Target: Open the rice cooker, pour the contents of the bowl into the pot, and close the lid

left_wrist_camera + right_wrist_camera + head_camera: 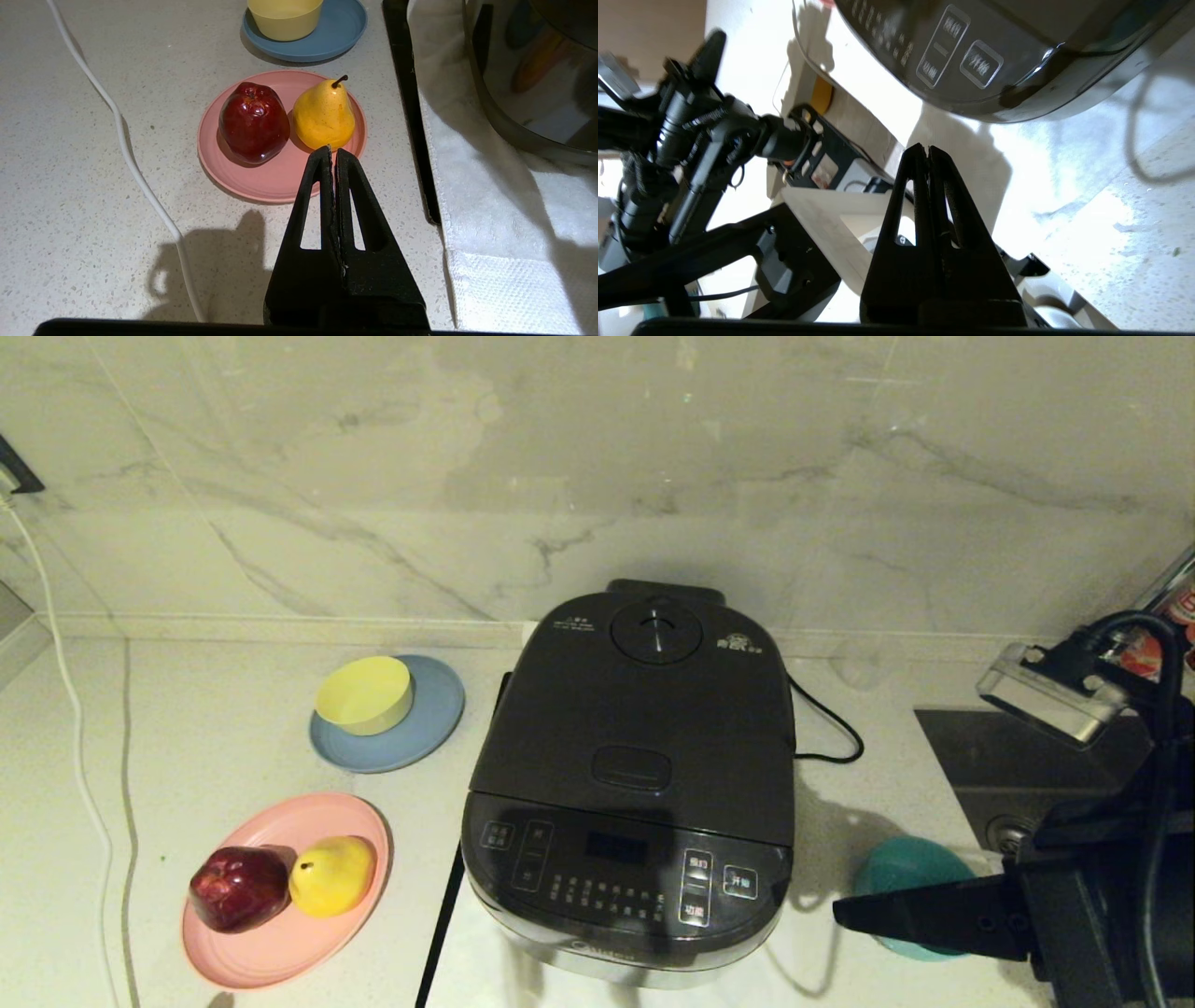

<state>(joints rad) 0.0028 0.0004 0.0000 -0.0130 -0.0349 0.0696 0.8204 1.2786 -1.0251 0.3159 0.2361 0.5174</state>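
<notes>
dim head view – glare on rice cooker [635,784] panel, right wrist view overexposed

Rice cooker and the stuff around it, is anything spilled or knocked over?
Nothing stands out. The rice cooker sits upright with its lid shut, and the pear and apple rest neatly on the pink plate.

The right gripper [845,912] hides much of the bowl [910,868], its inside unseen.

A home kitchen counter.
A speckled pale countertop [233,747] meets a marble-veined wall [560,476]; on it stand a rice cooker [635,784], a pink plate [280,943] with an apple [239,887] and pear [332,875], and a sink [1008,775] is set in beside.
</notes>
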